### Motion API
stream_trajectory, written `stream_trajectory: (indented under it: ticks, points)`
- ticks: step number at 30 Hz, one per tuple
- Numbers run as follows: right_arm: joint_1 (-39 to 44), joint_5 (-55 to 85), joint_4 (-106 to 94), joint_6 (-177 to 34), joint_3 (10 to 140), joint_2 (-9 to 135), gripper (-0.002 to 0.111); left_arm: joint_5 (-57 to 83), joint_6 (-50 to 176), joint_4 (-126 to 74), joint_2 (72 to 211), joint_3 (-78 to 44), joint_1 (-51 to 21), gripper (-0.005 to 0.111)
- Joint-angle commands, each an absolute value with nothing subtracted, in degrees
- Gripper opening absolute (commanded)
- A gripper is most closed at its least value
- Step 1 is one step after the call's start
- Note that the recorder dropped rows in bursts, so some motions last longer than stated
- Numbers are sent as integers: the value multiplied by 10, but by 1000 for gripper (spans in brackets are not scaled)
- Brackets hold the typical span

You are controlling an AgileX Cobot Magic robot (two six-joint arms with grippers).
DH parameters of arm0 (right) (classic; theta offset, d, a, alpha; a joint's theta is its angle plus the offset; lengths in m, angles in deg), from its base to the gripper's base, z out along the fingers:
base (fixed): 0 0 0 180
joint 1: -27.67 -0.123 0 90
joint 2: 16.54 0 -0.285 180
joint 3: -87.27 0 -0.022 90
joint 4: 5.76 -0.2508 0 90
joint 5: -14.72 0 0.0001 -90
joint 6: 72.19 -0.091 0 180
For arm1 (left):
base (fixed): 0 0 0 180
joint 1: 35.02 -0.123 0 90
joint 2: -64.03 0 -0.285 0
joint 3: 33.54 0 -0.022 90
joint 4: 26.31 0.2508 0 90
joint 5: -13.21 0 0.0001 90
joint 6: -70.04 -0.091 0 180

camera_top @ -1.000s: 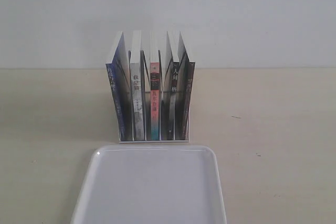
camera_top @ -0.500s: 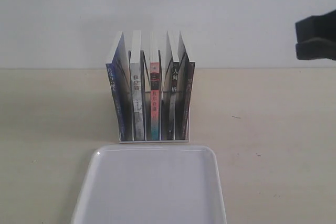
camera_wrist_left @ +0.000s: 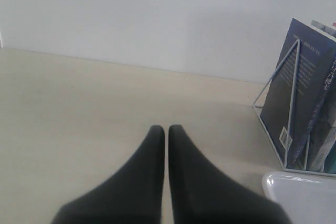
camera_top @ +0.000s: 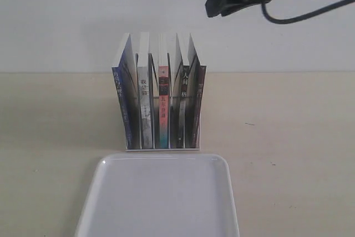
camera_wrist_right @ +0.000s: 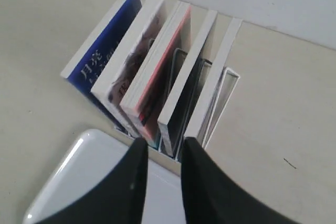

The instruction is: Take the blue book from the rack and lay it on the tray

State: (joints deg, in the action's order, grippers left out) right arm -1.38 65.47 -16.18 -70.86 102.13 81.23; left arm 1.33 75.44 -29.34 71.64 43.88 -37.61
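At the left-arm end of the rack (camera_top: 166, 149) stands the blue book (camera_top: 119, 95) — bring your right claw (camera_wrist_right: 164, 143), parted and empty, squarely over its top edge. Left claw (camera_wrist_left: 166, 128) sits clenched, idle.

**Surfaces and finishes, from glossy to matt**

We see a white tray (camera_top: 161, 192) of smooth plastic, glossy enough to catch small highlights along its rim. The rack (camera_wrist_left: 292, 103) is thin white wire. The blue book (camera_wrist_right: 102, 51) has a smooth cover and pale paper page edges. The table (camera_top: 288, 137) looks matt and pale, faintly grained like wood. The wall (camera_top: 66, 15) is matt white. The left gripper (camera_wrist_left: 166, 129) and right gripper (camera_wrist_right: 163, 142) look smooth, matt black.
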Motion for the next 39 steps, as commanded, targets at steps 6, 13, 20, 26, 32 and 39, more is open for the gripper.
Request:
stream_trajectory:
  ticks: [6, 13, 20, 26, 32, 39]
  points:
    - [-16, 653, -135, -730, 1114, 958, 48, 17, 760, -299, 718, 437, -378, 4]
    - [-16, 608, -118, -736, 1114, 996, 47, 17, 760, -299, 718, 437, -378, 4]
    - [-16, 605, -50, -780, 1114, 1011, 47, 17, 760, -299, 718, 437, -378, 4]
    - [-16, 597, -52, -781, 1114, 1044, 47, 17, 760, -299, 718, 437, -378, 4]
    - [-16, 582, -52, -782, 1114, 1048, 22, 17, 760, -299, 718, 437, -378, 4]
    - [-16, 574, -52, -784, 1114, 1044, 0, 17, 760, -299, 718, 437, -378, 4]
